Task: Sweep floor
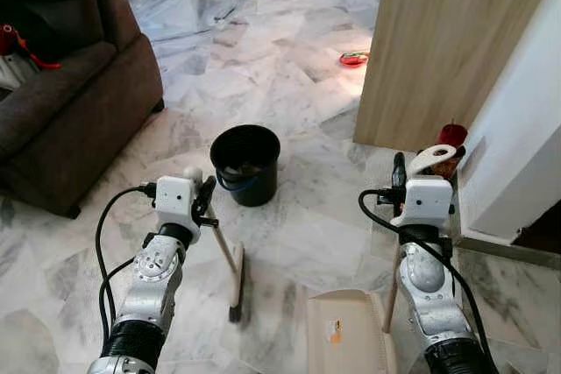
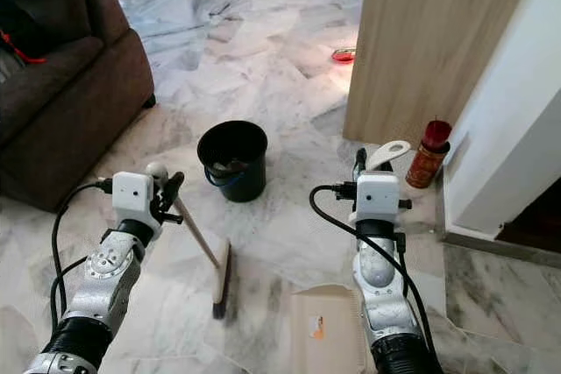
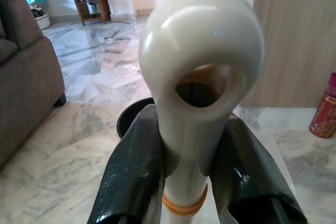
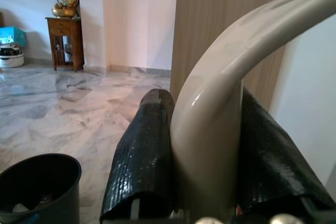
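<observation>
Cream plastic, the short broom's handle (image 1: pixel 223 247) is pinched in the left gripper (image 1: pixel 203 201), its bristle head on the marble floor (image 1: pixel 289 67) before the black bucket (image 1: pixel 245 162). The right gripper (image 1: pixel 405 183) clamps the beige dustpan's handle (image 1: pixel 431 158). Sweep low toward the pan's lip, pan flat.

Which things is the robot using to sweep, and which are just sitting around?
For sweeping: broom in the left gripper; dustpan, its handle in the right gripper.

Just lying about: sofa, red can, red dish.
</observation>
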### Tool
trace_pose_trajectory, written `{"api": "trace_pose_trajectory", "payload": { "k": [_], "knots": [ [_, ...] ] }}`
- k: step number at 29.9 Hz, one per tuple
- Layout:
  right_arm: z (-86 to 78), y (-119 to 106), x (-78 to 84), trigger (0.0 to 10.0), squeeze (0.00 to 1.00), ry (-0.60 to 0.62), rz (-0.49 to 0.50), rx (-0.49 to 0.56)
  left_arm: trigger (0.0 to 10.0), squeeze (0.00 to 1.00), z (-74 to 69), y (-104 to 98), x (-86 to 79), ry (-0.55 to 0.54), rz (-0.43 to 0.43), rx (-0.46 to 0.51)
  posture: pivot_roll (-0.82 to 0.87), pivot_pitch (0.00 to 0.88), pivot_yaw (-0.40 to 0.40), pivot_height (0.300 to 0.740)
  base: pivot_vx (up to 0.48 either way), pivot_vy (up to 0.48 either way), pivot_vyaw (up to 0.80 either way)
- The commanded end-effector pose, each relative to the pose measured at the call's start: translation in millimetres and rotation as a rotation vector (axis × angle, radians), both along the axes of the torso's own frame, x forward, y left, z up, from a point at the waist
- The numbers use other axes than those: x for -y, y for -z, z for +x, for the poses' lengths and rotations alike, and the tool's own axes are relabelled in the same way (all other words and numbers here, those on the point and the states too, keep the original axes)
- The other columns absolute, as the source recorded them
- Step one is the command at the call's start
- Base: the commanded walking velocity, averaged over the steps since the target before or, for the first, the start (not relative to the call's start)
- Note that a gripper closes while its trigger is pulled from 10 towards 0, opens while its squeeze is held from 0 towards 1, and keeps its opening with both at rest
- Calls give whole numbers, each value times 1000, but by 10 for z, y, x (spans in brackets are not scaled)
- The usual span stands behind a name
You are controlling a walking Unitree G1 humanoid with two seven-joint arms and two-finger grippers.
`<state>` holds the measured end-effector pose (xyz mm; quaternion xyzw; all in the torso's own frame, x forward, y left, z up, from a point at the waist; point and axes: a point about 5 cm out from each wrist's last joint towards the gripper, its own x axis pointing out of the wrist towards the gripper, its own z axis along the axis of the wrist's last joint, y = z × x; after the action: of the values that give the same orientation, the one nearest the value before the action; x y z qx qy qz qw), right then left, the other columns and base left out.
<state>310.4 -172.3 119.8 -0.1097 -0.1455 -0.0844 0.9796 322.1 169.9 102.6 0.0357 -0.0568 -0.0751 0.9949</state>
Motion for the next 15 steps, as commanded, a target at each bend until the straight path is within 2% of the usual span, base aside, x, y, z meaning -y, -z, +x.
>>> {"api": "trace_pose_trajectory", "payload": {
  "k": [1,2,7,15],
  "knots": [
    [-3,-79,-8,10000,0,-7,11,31,10000,0,-21,-3,-67,-20,13,20,-82,98,51,740,0,0,0],
    [-3,-79,-8,10000,0,-7,11,31,10000,0,-21,-3,-67,-20,13,20,-82,98,51,740,0,0,0],
    [4,-151,-28,10000,0,-13,150,69,10000,0,-21,-4,-92,-18,19,27,-76,103,63,740,0,0,0],
    [10,-215,-83,10000,0,-39,164,101,10000,0,-6,-32,-121,-10,31,33,-68,97,88,740,0,0,0]
  ]
}}
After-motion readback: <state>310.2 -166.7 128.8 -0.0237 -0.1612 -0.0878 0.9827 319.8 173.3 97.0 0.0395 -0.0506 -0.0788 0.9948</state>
